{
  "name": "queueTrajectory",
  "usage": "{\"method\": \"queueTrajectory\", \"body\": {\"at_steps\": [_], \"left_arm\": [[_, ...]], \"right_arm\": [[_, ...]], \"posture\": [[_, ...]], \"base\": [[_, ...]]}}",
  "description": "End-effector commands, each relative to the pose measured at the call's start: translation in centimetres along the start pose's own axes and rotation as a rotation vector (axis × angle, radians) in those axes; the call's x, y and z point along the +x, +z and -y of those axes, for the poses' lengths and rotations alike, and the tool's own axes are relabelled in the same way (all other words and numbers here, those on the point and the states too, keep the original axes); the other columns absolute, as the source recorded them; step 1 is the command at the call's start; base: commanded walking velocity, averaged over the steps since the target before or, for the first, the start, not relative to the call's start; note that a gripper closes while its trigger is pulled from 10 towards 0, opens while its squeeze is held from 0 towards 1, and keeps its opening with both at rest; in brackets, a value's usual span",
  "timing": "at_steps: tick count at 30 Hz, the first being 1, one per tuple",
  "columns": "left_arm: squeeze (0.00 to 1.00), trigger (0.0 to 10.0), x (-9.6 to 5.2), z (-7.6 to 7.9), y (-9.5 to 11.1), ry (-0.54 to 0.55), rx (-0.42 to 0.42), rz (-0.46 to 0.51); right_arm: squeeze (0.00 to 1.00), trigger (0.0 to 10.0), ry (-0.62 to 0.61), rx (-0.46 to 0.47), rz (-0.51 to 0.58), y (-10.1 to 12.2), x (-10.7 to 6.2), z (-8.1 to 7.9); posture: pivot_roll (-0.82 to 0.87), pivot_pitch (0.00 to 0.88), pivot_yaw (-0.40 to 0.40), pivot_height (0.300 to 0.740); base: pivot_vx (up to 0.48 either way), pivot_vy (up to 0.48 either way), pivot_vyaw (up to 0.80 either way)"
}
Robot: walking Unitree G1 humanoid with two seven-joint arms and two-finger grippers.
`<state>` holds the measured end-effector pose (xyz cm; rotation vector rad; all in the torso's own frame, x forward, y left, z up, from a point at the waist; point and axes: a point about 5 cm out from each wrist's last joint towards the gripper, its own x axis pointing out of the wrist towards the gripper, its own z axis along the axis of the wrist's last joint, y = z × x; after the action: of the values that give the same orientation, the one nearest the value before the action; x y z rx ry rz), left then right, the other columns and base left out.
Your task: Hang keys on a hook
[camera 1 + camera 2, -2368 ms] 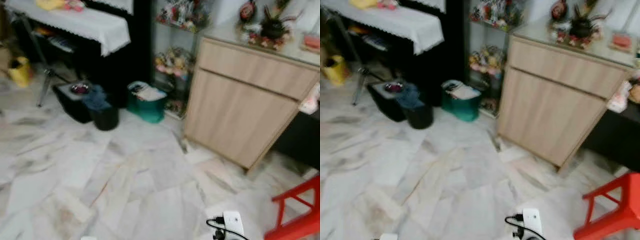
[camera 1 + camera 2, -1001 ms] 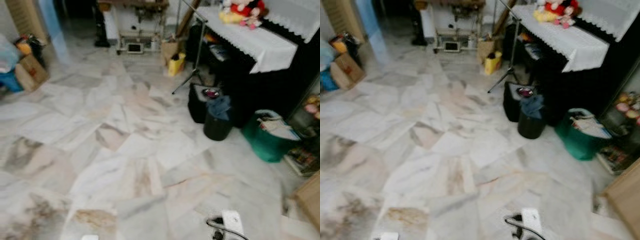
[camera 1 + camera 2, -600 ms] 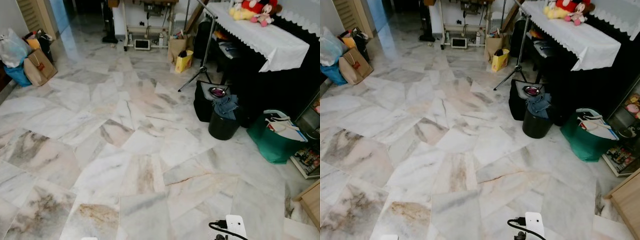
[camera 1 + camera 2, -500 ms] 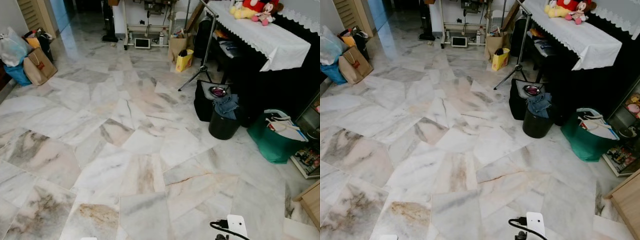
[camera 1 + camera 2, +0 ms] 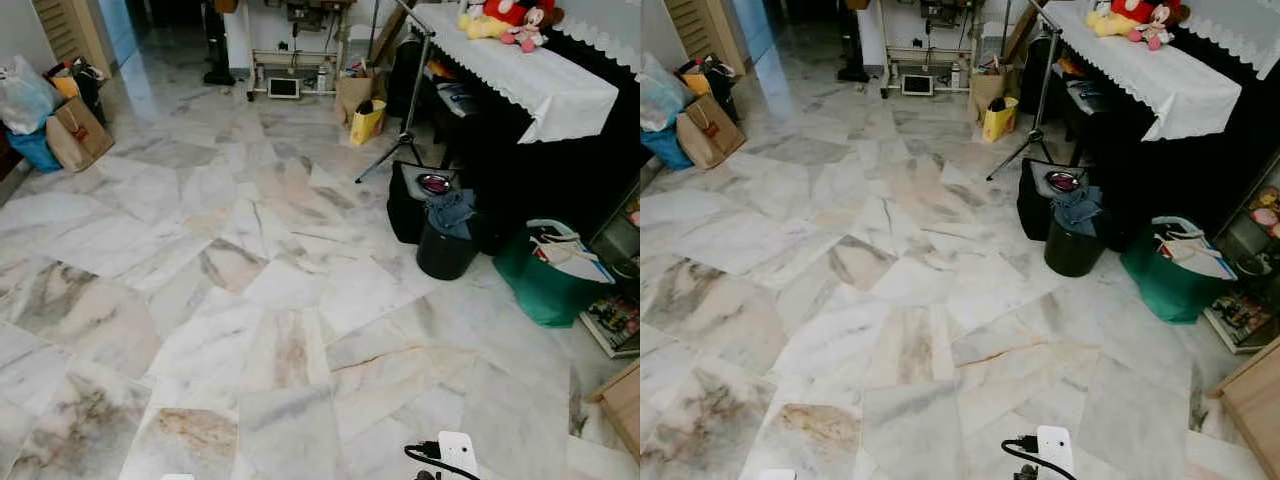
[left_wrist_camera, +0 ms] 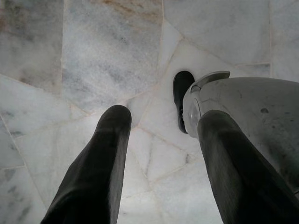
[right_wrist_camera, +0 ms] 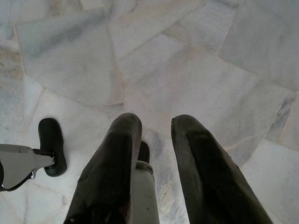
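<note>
Head views: open grey-veined white marble floor [image 5: 250, 300], no keys and no hook anywhere in sight. Along the robot's right: black piano under a white lace-edged cloth [image 5: 530, 90], red and yellow plush toys [image 5: 500, 15] on top, black round bin with blue fabric stuffed in [image 5: 447, 245], green tote bag holding papers [image 5: 1170, 275]. Far back: yellow paper bag [image 5: 367, 122] beside a black tripod stand [image 5: 405, 110]. On the left: brown paper bag [image 5: 75, 135] and a white plastic bag [image 5: 22, 95] against the wall. At the bottom edge: white box with a black cable plugged in [image 5: 450, 455], looks like part of the robot's own rig.

Left wrist view: left gripper [image 6: 159, 135] points down at a slant at the floor, fingers spread wide, nothing between them. Silver base shell and a black wheel beside it.

Right wrist view: right gripper [image 7: 156, 135] also aimed at the floor, fingers a moderate gap apart, nothing held. Another black wheel [image 7: 51, 144] to one side.

Judgement: search/drive phase. Keys aren't in hand and can't be located, so the grasp hasn't happened. Next move calls for scanning and driving until keys or hook come into view; arms just hang idle.
</note>
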<state>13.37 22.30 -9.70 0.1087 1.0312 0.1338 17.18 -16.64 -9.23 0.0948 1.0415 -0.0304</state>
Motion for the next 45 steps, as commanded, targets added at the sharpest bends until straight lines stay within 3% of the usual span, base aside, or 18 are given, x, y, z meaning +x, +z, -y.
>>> {"method": "queueTrajectory", "body": {"at_steps": [1,26,30,45], "left_arm": [[0.0,10.0,0.0,0.1,-0.2,-0.006,0.005,-0.007],[0.0,10.0,0.0,0.1,-0.2,-0.006,0.005,-0.007],[0.0,10.0,0.0,0.2,-0.2,-0.011,0.004,-0.006],[0.0,10.0,0.1,0.4,0.3,-0.017,0.013,0.002]], "right_arm": [[0.0,10.0,-0.011,-0.007,-0.003,0.1,0.0,0.3],[0.0,10.0,-0.011,-0.007,-0.003,0.1,0.0,0.3],[0.0,10.0,0.001,-0.007,0.042,1.4,0.1,0.2],[0.0,10.0,-0.001,-0.014,0.048,2.0,0.1,0.2]], "posture": [[0.03,0.0,-0.066,0.74],[0.03,0.0,-0.066,0.74],[0.03,0.0,-0.07,0.74],[0.03,0.0,-0.071,0.74]], "base": [[0.0,0.0,0.0],[0.0,0.0,0.0],[0.0,0.0,0.0],[0.0,0.0,0.0]]}}
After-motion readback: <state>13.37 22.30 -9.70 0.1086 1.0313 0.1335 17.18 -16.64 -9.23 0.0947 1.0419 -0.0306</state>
